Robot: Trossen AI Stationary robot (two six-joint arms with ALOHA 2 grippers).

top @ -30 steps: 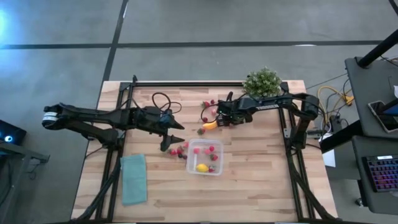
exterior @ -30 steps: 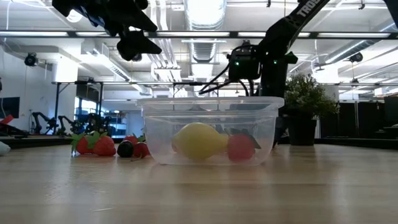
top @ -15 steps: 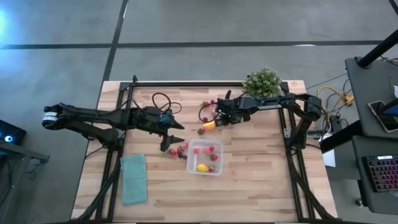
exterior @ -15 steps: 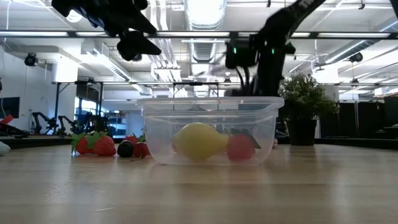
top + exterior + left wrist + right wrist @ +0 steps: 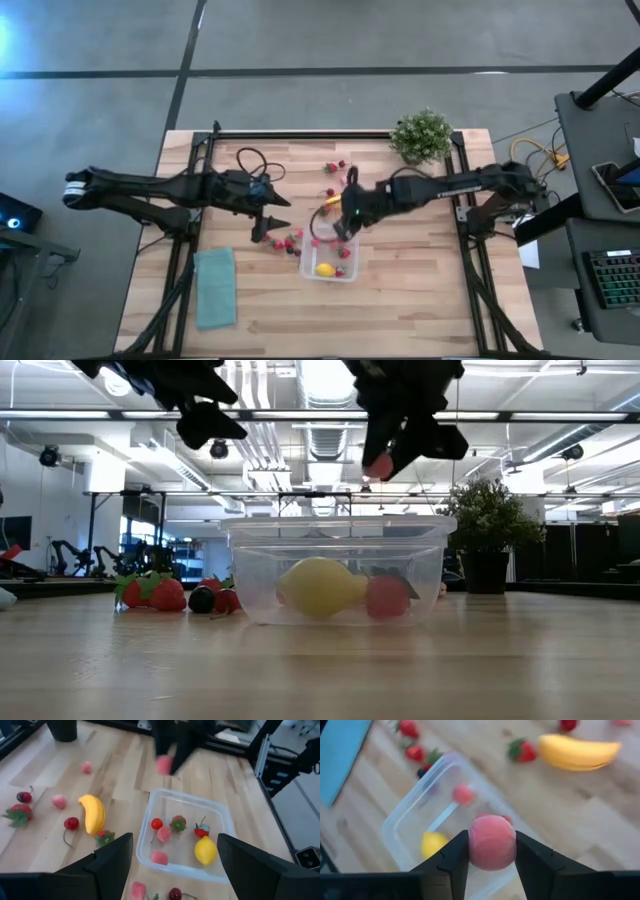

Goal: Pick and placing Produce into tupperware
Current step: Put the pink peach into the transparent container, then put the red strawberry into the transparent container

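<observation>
Your right claw (image 5: pixel 491 865) is clamped on a pink berry (image 5: pixel 492 842), one finger pressed to each side of it. In the low view the berry (image 5: pixel 379 464) hangs well above the rim of the tupperware (image 5: pixel 338 528), not touching it. From above, that claw (image 5: pixel 345 211) sits over the container's far edge.

The tupperware (image 5: pixel 329 268) rests on the desk (image 5: pixel 420 300) near the middle. Inside you have a lemon (image 5: pixel 205 850) and several small red and pink pieces, among them a strawberry (image 5: pixel 177 824) with green leaves.

Your left claw (image 5: pixel 262 229) hovers just left of the container, raised off the desk, fingers (image 5: pixel 112 857) spread apart and holding nothing.

Loose produce on the desk: a banana (image 5: pixel 93 813), a cherry (image 5: pixel 71 823) beside it, and more berries toward the far side. A cluster of strawberries (image 5: pixel 160 592) lies just beside the container's left wall.

A teal cloth (image 5: pixel 215 288) lies flat on the near left. A potted plant (image 5: pixel 421 134) stands at the far right.
</observation>
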